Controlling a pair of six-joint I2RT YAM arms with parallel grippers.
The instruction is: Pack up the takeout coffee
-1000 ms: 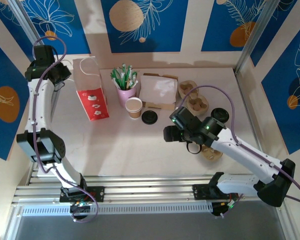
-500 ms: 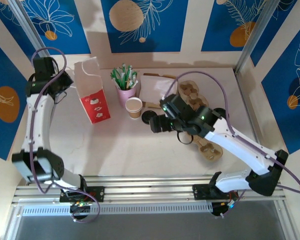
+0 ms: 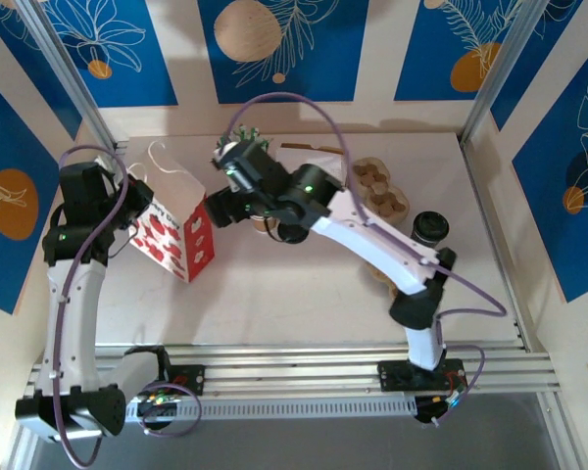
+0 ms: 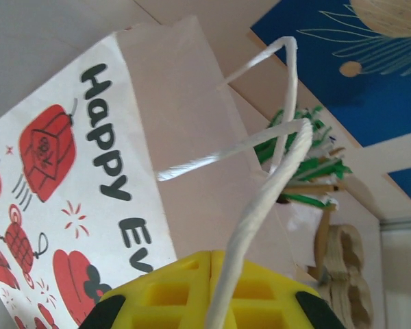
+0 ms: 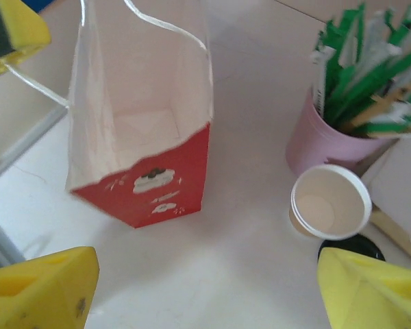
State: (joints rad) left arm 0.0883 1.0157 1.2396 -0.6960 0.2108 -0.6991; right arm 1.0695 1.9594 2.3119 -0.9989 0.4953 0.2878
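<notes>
Crossing away from the small black cup with a round black plastic lid [image 3: 429,227], which stands toward the right of the table [image 3: 274,304] just beside a brown moulded-pulp cup carrier [image 3: 377,191], the right gripper [image 3: 220,208] has swung left to the red-and-white paper gift bag [image 3: 181,240], jaws spread wide and empty. The bag now leans, its white cord handle [image 4: 260,185] pinched in the left gripper [image 4: 209,291].

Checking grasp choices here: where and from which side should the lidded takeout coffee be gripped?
Grip the lidded coffee cup around its wall below the lid, coming from the table's right side. It stands upright, and the cup carrier crowds its far-left side, so that approach looks freest.
</notes>
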